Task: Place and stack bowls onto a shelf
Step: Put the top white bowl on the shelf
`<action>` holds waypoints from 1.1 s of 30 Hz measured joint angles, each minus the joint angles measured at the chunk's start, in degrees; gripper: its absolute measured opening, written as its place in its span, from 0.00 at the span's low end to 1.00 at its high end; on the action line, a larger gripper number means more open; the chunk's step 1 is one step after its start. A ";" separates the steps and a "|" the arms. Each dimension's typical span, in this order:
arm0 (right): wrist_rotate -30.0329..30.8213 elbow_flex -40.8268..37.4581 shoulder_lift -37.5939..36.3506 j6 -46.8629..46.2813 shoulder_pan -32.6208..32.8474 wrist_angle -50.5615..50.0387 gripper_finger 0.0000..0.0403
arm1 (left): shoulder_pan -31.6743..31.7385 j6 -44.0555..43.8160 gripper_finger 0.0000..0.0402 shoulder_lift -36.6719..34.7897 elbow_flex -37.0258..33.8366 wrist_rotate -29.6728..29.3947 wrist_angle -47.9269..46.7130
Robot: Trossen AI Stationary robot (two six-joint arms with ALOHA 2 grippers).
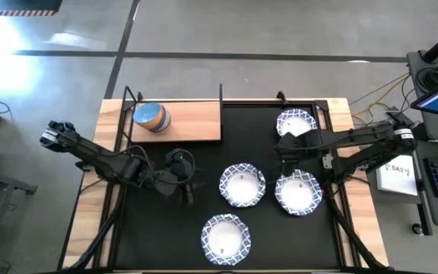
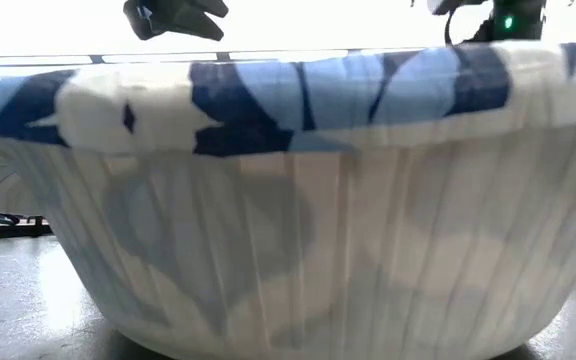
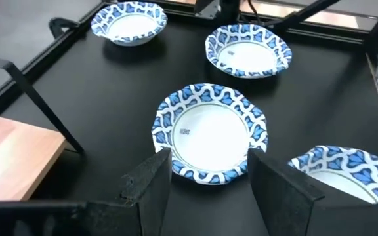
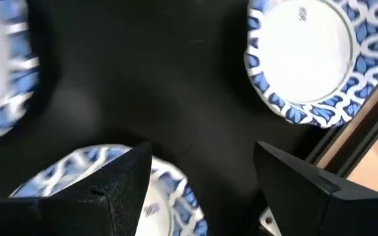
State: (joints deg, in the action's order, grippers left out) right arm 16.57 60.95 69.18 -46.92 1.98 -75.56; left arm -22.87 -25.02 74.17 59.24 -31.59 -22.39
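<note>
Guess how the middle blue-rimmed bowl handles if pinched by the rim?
The bowl looks like thin fluted paper, so probably very light and apt to slide on the mat. Its wavy rim would likely flex under the left gripper. Shallow and wide, so unlikely to tip.

Your left arm reaches in from the table's left side, its left gripper point(image 1: 182, 183) low with fingers point(image 3: 151, 183) spread apart and nothing between them. Your right arm stretches across from the right, its right gripper point(image 1: 284, 144) likewise wide open and empty.
</note>
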 joint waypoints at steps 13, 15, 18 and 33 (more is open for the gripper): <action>2.44 -10.39 -0.87 12.52 -19.66 11.63 0.64 | -0.02 -0.24 0.45 0.00 -2.07 -2.18 4.06; 1.13 -11.61 -0.85 13.98 -21.92 14.49 0.64 | -0.02 -0.43 0.45 0.00 -2.07 -2.45 4.06; -0.70 -13.71 -0.77 16.35 -23.76 18.64 0.64 | -0.02 -0.52 0.45 0.00 -2.07 -2.48 4.06; 4.49 -16.33 10.40 24.30 -26.58 27.75 0.64 | -0.07 -0.96 0.45 0.00 -2.07 -4.05 4.36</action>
State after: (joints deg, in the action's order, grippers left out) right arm 21.06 44.62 79.58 -22.61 -24.60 -47.80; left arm -22.94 -25.98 74.17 57.17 -35.64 -18.03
